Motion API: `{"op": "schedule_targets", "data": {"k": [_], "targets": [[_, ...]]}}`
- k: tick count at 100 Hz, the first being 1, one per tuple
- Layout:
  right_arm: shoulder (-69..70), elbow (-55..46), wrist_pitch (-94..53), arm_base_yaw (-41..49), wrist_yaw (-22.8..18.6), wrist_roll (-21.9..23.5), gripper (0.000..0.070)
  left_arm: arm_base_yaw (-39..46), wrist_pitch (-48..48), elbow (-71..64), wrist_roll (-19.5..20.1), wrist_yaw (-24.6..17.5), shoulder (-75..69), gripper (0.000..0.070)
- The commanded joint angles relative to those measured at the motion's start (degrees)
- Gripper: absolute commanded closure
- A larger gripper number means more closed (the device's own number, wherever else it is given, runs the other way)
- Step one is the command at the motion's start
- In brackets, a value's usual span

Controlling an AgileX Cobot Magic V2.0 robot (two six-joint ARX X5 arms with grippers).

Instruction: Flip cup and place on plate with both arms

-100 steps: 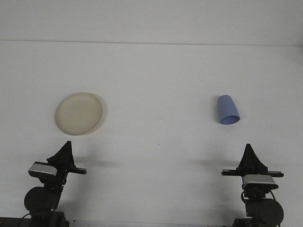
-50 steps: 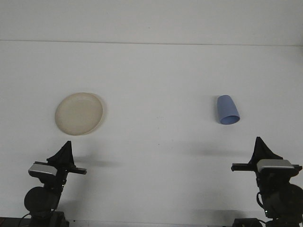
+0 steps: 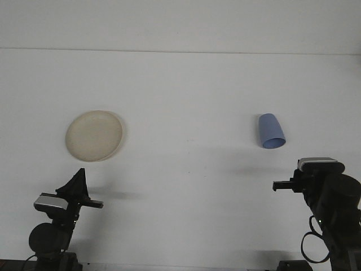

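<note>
A blue cup [image 3: 271,131] lies on its side on the white table, right of centre, with its open mouth turned toward me. A cream plate [image 3: 94,135] rests flat at the left, with nothing on it. My left gripper [image 3: 77,179] sits low at the near left, just below the plate, its fingers drawn together to a point and holding nothing. My right gripper [image 3: 317,171] is raised at the near right, below and to the right of the cup and apart from it. Its tip is hidden behind its own wrist housing.
The white table [image 3: 186,101] runs back to a pale wall. A wide bare stretch lies between the plate and the cup. Both arm bases stand at the near edge.
My right arm has lifted and tipped its gripper downward. The left arm, the cup and the plate have not moved.
</note>
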State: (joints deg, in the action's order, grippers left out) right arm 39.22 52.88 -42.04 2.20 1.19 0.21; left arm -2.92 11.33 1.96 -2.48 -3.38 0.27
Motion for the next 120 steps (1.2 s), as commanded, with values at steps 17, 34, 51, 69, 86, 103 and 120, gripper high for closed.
{"op": "schedule_targets", "data": {"k": [17, 34, 51, 69, 86, 103, 120], "targets": [[0.2, 0.8, 1.6, 0.1, -0.3, 0.4, 0.0699, -0.1, 0.7, -1.1, 0.3, -0.1, -0.1, 0.0689], [-0.3, 0.8, 3.3, 0.1, -0.2, 0.4, 0.0699, -0.1, 0.7, -1.1, 0.3, -0.1, -0.1, 0.0688], [-0.3, 0.8, 3.4, 0.1, -0.2, 0.4, 0.0699, -0.1, 0.7, -1.1, 0.3, -0.1, -0.1, 0.0689], [-0.2, 0.8, 3.0, 0.1, -0.2, 0.4, 0.0688, -0.1, 0.7, -1.1, 0.3, -0.1, -0.1, 0.0689], [-0.2, 0.8, 3.0, 0.1, -0.2, 0.4, 0.0350, -0.1, 0.7, -1.1, 0.3, -0.1, -0.1, 0.0689], [-0.2, 0.8, 2.9, 0.1, -0.2, 0.4, 0.0158, -0.1, 0.7, -1.1, 0.3, -0.1, -0.1, 0.0689], [-0.1, 0.8, 2.8, 0.1, -0.2, 0.4, 0.0156, -0.1, 0.7, -1.1, 0.3, -0.1, -0.1, 0.0688]]}}
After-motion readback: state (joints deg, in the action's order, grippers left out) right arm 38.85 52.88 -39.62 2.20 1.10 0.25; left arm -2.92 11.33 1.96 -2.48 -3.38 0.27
